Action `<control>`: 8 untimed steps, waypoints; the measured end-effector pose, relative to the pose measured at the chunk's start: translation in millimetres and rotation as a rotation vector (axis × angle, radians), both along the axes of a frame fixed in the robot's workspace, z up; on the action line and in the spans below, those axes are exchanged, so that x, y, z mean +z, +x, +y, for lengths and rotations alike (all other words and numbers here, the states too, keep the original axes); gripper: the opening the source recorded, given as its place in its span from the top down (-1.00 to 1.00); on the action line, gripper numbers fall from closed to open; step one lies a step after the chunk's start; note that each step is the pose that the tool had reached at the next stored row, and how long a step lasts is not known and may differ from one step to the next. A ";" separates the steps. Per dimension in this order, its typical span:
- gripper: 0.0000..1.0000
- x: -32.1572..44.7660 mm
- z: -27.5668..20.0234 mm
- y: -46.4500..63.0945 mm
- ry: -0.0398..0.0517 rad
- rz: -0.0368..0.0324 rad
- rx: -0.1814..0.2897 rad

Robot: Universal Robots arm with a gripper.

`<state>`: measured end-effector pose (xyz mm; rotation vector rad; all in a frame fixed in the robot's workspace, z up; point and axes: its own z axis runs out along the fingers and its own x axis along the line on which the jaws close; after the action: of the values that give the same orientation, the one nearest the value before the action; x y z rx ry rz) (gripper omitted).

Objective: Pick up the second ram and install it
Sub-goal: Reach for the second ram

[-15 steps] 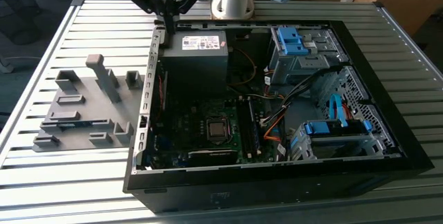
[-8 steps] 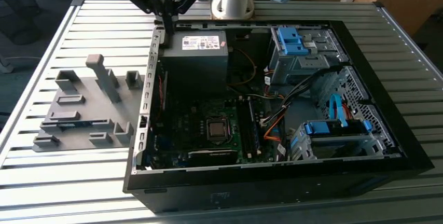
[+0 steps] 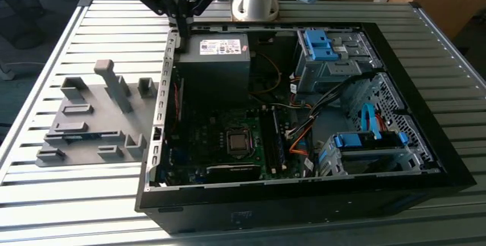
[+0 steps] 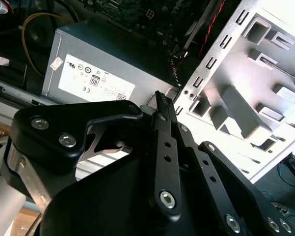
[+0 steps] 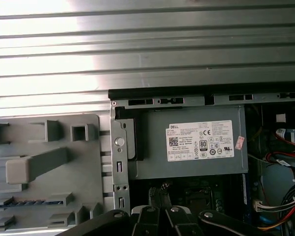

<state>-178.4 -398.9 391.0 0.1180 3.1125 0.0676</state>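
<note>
**Q:** What is pictured, from the largest thing down?

**A:** A slatted metal desk is seen carrying an open computer case, laid on its side. A grey power supply is mounted inside, at the corner nearest the arm. A grey holder is set on the desk just beside the case, on the exterior view's left.

**Q:** And the arm?

**A:** The fingers are held above the case wall, next to the power supply. They are drawn together, and nothing is clamped between them.

**Q:** Where is the second ram?

**A:** The second ram is lodged on edge in a slot of the holder, well apart from the fingers. It has not yet been lifted.

**Q:** How is it judged to handle?

**A:** It is reckoned light, stiff and thin, yet fragile, so the chips and contacts are best left untouched. A hold across the flat faces, near the middle of the upper edge, is thought safest, so that the stick is kept level.
</note>
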 end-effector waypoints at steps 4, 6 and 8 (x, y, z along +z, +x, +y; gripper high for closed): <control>0.79 -0.1 0.0 -1.8 0.0000 0.0000 0.000; 0.79 -0.2 0.0 -2.7 0.0000 0.0000 0.000; 0.79 -0.3 0.0 -3.6 0.0000 0.0000 0.000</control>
<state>-182.0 -398.9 390.7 0.1181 3.1125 0.0677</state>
